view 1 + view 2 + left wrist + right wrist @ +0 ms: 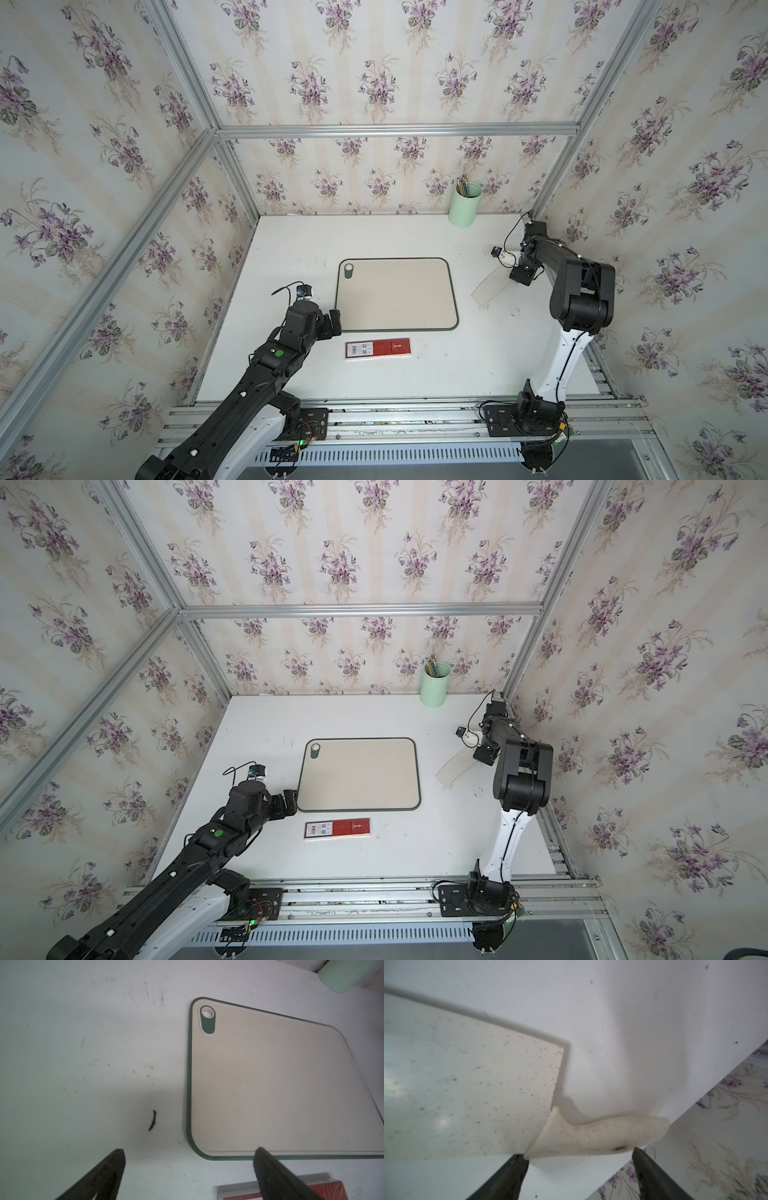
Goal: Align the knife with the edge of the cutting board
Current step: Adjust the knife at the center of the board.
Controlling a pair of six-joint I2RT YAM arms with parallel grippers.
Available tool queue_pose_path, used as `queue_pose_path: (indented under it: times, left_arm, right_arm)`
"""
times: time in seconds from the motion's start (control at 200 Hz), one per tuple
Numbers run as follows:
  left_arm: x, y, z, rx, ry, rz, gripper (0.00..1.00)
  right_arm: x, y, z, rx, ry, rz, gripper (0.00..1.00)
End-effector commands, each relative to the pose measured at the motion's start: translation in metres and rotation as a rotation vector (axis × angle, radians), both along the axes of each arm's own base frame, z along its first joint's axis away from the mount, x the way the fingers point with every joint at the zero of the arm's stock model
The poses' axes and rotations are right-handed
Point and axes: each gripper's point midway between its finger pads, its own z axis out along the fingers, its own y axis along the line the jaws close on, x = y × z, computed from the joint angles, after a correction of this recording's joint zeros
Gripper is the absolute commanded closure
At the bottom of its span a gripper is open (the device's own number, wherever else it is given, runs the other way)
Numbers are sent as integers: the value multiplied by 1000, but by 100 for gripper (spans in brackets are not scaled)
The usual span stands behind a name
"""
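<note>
Peering at the tabletop, the hardest thing to pick out is the white cleaver-style knife w/ broad blade & short cream handle point(492, 287) point(456, 767) point(467, 1095). The pale blade on the white table shows in both top views mostly as an outline, and the handle is hidden under the right gripper point(521, 275) point(486, 754) point(579, 1154). The knife lies flat on the table beside the large beige rectangular cutting board w/ thin dark green rim point(399, 295) point(359, 775) point(280, 1084), off the short edge opposite the oval hole. It is apart from the board & slanted to that edge, blade end nearer, handle end farther.

In the right wrist cam the blade is blurred & cut off by the frame. The right gripper's fingers are spread wide, one tip by the guard, one by the butt, not pinching; can't tell if they touch the handle. The right arm's black elbow blocks the table beyond the knife, away from the board.

The left gripper point(332, 322) point(289, 802) point(190, 1150) hangs at the board's near corner on the hole side, fingers spread, nothing between.

- A flat red rectangular box w/ white label point(377, 347) point(337, 828) point(332, 1186) lies just off the board's near long edge, parallel, not touching. In the left wrist cam it is cut off & partly behind a finger.
- A mint-green cylindrical cup of pencils point(465, 205) point(435, 685) point(342, 976) stands beyond the board's far corner on the knife side, by the back wall.
- A small dark curved scrap point(152, 1120) lies beside the board's hole-side edge; can't tell what it is.
</note>
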Motion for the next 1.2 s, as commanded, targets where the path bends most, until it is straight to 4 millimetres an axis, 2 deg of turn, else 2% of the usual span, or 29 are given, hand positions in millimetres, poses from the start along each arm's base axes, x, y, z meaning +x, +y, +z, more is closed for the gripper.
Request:
queue_pose_path:
  times: [0.0,0.23,0.32,0.445,0.535,0.654,0.769,0.864,1.044,1.129,1.199]
  left_arm:
    - [4,-4,6,-9,-20,-17,0]
    - [2,-3,8,-14,-35,-15,0]
    - [2,-4,8,-14,-34,-16,0]
    - [2,-4,8,-14,-32,-17,0]
    - [3,-4,8,-15,-33,-18,0]
    - [3,-4,8,-15,-32,-19,0]
    - [3,-5,7,-15,-29,-21,1]
    - [3,-5,7,-14,-29,-22,0]
    - [3,-7,7,-20,-28,-27,0]
    - [3,-6,7,-20,-30,-26,0]
    - [3,-7,8,-21,-32,-27,0]
  right_arm:
    - [-39,49,-22,283,162,-49,19]
    - [-48,69,-19,396,196,-62,21]
    - [-40,70,-17,394,172,-44,23]
    - [-24,69,-11,399,127,-48,14]
    - [-21,67,-16,400,134,-88,14]
    - [-33,69,-28,413,187,-125,17]
    - [-37,72,-30,444,205,-190,27]
    - [-27,74,-25,485,176,-287,43]
    - [-6,65,-11,527,76,-561,53]
    - [-10,56,-15,493,95,-670,62]
    - [-14,45,-22,446,98,-817,63]
